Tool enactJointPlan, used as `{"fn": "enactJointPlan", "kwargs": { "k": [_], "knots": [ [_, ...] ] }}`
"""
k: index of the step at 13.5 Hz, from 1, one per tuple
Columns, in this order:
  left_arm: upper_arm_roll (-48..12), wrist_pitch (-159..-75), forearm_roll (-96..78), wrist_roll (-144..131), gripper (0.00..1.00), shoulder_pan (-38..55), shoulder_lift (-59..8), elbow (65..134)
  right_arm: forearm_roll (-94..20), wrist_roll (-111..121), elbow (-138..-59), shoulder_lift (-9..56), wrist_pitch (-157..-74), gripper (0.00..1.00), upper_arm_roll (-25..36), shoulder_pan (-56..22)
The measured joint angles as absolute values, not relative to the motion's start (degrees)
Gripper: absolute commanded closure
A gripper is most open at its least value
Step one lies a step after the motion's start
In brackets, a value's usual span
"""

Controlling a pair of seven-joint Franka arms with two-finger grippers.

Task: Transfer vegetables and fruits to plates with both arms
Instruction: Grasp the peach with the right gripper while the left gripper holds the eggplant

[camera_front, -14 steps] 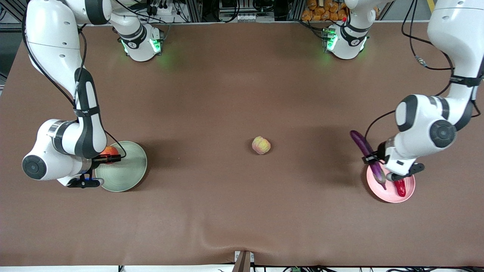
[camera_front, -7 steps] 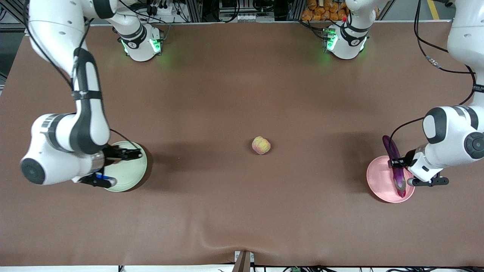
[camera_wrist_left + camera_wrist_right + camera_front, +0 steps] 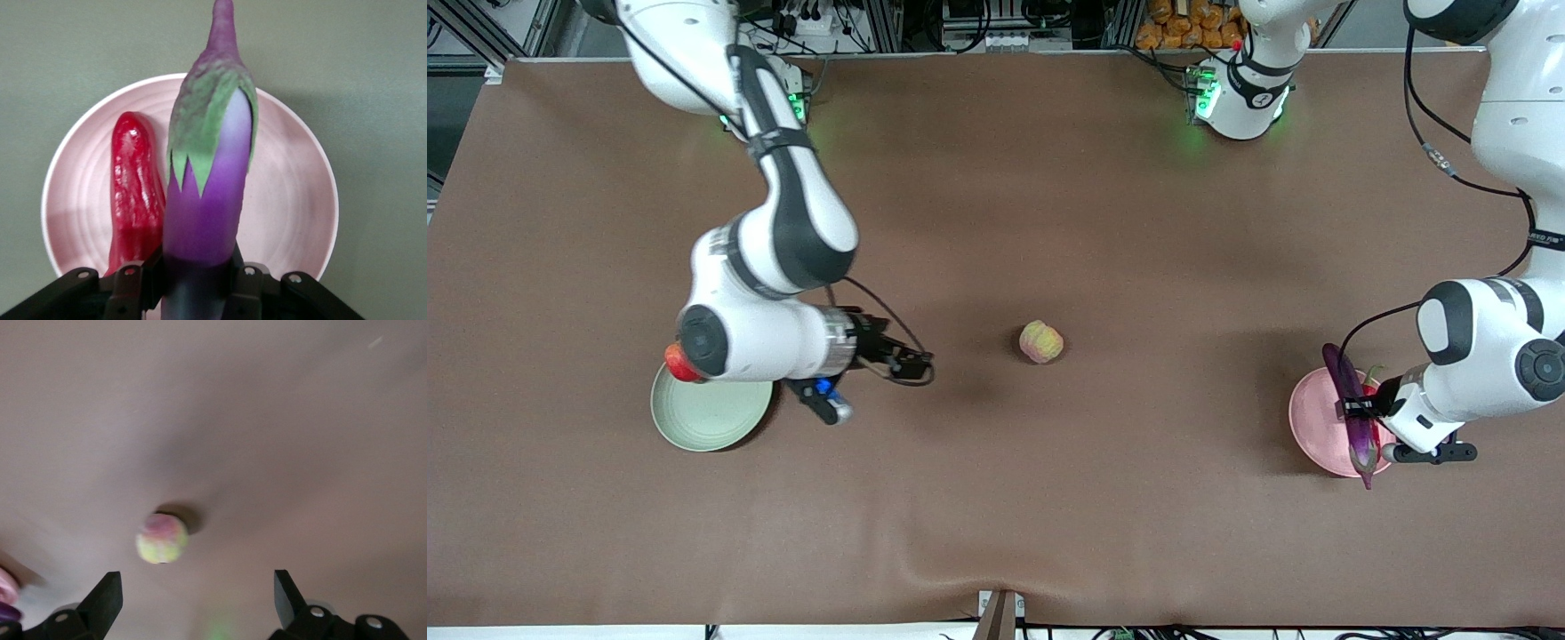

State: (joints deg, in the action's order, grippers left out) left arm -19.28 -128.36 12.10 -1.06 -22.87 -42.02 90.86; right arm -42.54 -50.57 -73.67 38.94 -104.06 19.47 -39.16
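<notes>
Two plates sit on the brown table [image 3: 996,498], one at each end, and there are four pieces of produce: two vegetables and two fruits.

The pale green plate [image 3: 710,416] lies toward the right arm's end of the table. One round red fruit [image 3: 679,365] rests at its rim on the side farther from the front camera, partly hidden by the right arm's wrist. Nothing else shows in that plate.

The pale pink plate [image 3: 1319,425] lies toward the left arm's end. One red chili pepper [image 3: 135,193] lies flat in it. The one purple eggplant [image 3: 1352,414] is over the same plate, just beside the chili, with its green calyx and stem end pointing away from the wrist camera. The left end effector [image 3: 1357,411] is clamped on the eggplant's purple body, its fingers [image 3: 248,288] pressing in from both sides.

The one lumpy yellowish-pink fruit [image 3: 1041,342] lies alone on the bare table near the middle, well apart from both plates.

The right end effector [image 3: 911,364] is over bare table between the green plate and the yellowish-pink fruit, pointing toward that fruit. Its fingers [image 3: 107,598] stand wide apart and hold nothing; in the right wrist view the fruit shows between them, farther off.
</notes>
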Motion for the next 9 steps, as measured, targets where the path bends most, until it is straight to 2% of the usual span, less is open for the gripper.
{"fn": "enactJointPlan", "kwargs": {
  "k": [1,2,3,5,9],
  "knots": [
    [-19.3,-128.4,12.1,-1.1,0.49,-22.7,-43.2,90.1,-43.0,-53.7,-73.7,40.2,-108.9,0.0,18.0,-40.6],
    [-19.3,-128.4,12.1,-1.1,0.29,-22.6,-44.2,89.5,-43.2,-56.5,-73.7,41.6,-113.2,0.0,16.1,-41.6],
    [-19.3,-128.4,12.1,-1.1,0.0,-22.6,-44.7,89.0,-43.3,-58.8,-73.7,43.0,-116.7,0.0,13.9,-42.2],
    [-19.3,-128.4,12.1,-1.2,0.0,-22.5,-45.0,88.6,-43.3,-61.2,-73.7,45.8,-119.4,0.0,11.5,-44.3],
    [-20.9,-127.7,12.0,-1.6,0.0,-22.6,-44.7,85.7,-42.7,-65.4,-73.7,50.1,-127.0,0.0,11.3,-49.0]
  ]
}}
